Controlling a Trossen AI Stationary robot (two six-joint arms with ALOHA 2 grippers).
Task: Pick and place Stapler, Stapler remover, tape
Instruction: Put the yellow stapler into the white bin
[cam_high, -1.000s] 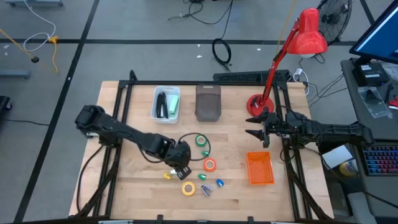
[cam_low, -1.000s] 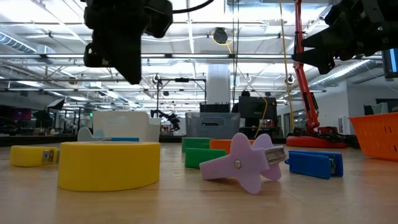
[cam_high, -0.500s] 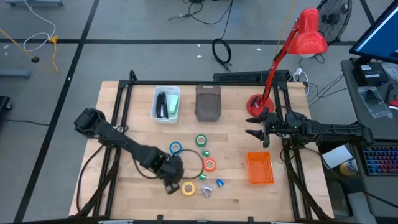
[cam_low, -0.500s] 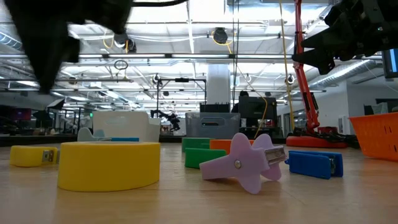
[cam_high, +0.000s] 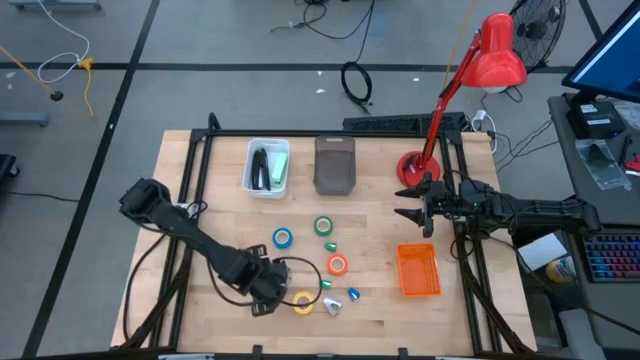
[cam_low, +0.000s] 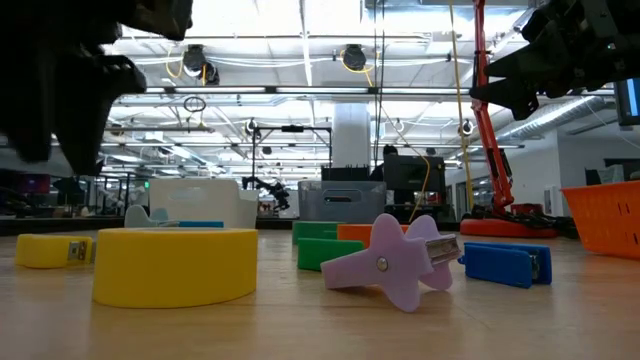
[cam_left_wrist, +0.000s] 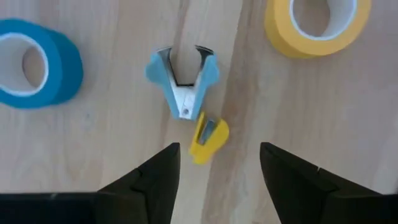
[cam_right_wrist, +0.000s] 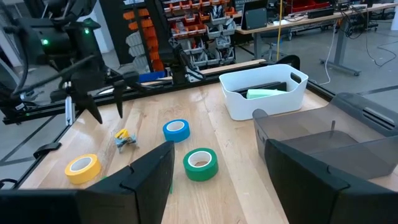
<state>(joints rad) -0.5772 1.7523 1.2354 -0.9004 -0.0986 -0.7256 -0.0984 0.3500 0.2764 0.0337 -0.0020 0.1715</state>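
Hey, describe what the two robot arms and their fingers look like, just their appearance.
Both arms are dark, nearly black, built from slim jointed segments with bulkier rounded joints. A thin black cable loops beside the left arm. The left gripper ends in two tapered, pointed, matte black fingers; the right gripper has the same two fingers. No markings are legible.

In the left wrist view the blue tape roll (cam_left_wrist: 38, 63) is cut off by the picture's edge and the yellow tape roll (cam_left_wrist: 318, 23) is cropped as well, so that only part of each ring is seen. In the low view the left hand (cam_low: 70, 100) is seen only as a dark blurred mass running past the frame's edge, and the orange basket (cam_low: 606, 215) is clipped at the side. In the high view the small pieces beside the orange tape roll (cam_high: 338, 265) are small but can be told apart by colour.
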